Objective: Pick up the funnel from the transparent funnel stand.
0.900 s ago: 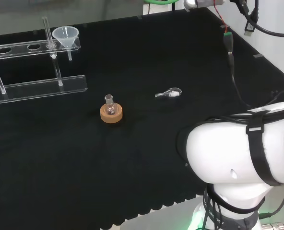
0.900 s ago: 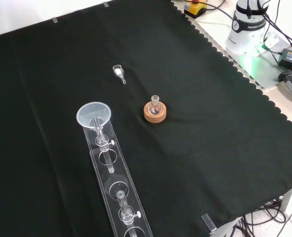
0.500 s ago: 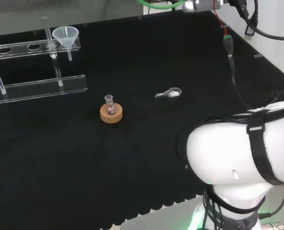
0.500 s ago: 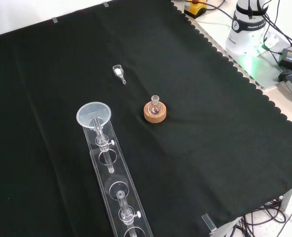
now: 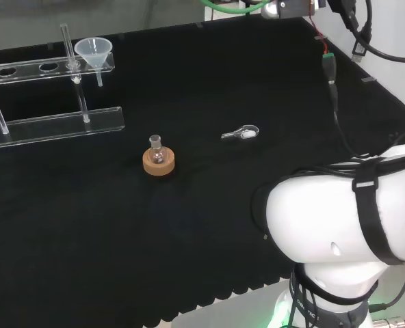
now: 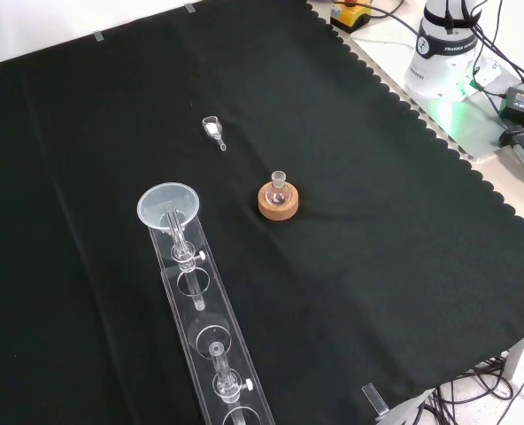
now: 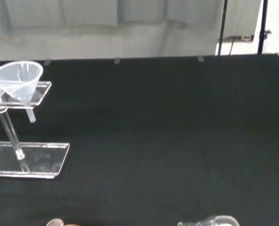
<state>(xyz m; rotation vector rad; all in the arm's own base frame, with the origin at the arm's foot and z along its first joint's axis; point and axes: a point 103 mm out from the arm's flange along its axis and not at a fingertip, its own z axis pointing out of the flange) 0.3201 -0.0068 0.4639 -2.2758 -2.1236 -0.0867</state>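
A clear funnel (image 5: 94, 53) sits upright in the end hole of the transparent funnel stand (image 5: 52, 121) at the far left of the head view. The front view has the funnel (image 6: 167, 205) at the upper end of the stand (image 6: 211, 341), left of centre. The wrist view looks across the cloth at the funnel (image 7: 18, 81) in the stand's top plate (image 7: 41, 92), with the stand's base (image 7: 31, 160) below it. Nothing touches the funnel.
A small round flask (image 5: 156, 152) sits on a cork ring (image 5: 159, 163) mid-cloth, also in the front view (image 6: 278, 200). A small clear scoop (image 5: 241, 132) lies to its right in the head view. The arm's white link (image 5: 346, 215) fills the lower right. Cables hang at the far right edge.
The cables and fitting at the top right of the head view have shifted slightly. The funnel, stand, flask and scoop have stayed where they were.
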